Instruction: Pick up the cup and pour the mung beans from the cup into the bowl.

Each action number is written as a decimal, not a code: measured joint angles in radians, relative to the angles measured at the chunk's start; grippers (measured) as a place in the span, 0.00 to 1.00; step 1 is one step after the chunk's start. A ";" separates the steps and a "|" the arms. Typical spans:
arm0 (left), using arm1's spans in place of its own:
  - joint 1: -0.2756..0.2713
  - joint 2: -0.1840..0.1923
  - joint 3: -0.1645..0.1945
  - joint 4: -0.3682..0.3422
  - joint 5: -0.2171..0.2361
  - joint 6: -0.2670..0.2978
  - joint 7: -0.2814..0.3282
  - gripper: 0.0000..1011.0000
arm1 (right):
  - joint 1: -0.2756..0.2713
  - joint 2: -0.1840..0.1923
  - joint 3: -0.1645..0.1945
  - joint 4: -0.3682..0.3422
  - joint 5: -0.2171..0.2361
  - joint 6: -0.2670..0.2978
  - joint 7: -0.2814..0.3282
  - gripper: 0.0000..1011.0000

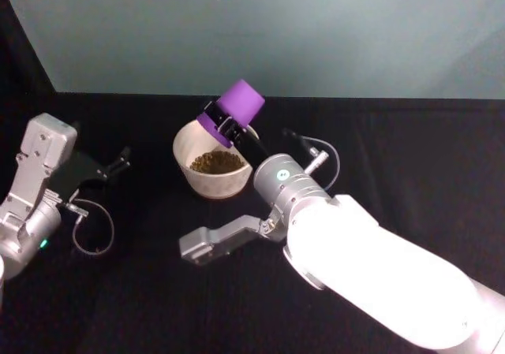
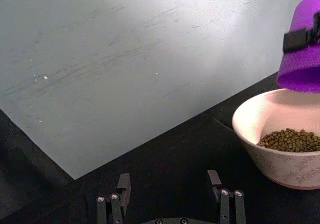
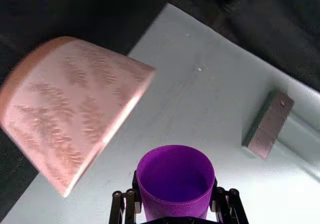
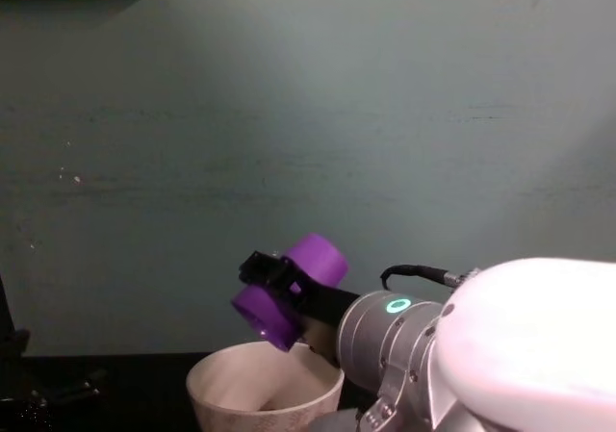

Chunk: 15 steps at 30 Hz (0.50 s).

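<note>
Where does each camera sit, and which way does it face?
Head: high, facing down at the table; both arms show, right tool holding cup tipped over bowl.
Chest: lower, facing forward at the wall; right arm shows.
Left wrist: facing the bowl past the open left tool.
Right wrist: facing along the held cup; right tool shows.
Head and left wrist share the beans in the bowl.

the cup point(image 1: 239, 106) and right gripper point(image 1: 225, 124) hog the space over the bowl point(image 1: 183, 146); free surface point(image 1: 146, 192) between it and the left gripper point(image 1: 118, 163).
</note>
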 joint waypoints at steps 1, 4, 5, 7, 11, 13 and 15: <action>0.000 0.000 0.000 0.000 0.000 0.000 0.000 0.99 | -0.011 0.000 0.015 -0.008 0.017 0.009 -0.017 0.73; 0.000 0.000 0.000 0.000 0.000 0.000 0.000 0.99 | -0.034 -0.004 0.048 -0.021 0.058 0.019 -0.055 0.73; 0.000 0.000 0.000 0.000 0.000 0.000 0.000 0.99 | -0.048 -0.006 0.071 -0.028 0.089 0.023 -0.079 0.73; 0.000 0.000 0.000 0.000 0.000 0.000 0.000 0.99 | -0.066 -0.011 0.103 -0.037 0.139 0.022 -0.109 0.73; 0.000 0.000 0.000 0.000 0.000 0.000 0.000 0.99 | -0.120 -0.030 0.205 -0.063 0.309 -0.017 -0.182 0.73; 0.000 0.000 0.000 0.000 0.000 0.000 0.000 0.99 | -0.149 -0.045 0.268 -0.076 0.421 -0.056 -0.215 0.73; 0.000 0.000 0.000 0.000 0.000 0.000 0.000 0.99 | -0.180 -0.063 0.339 -0.087 0.540 -0.107 -0.239 0.73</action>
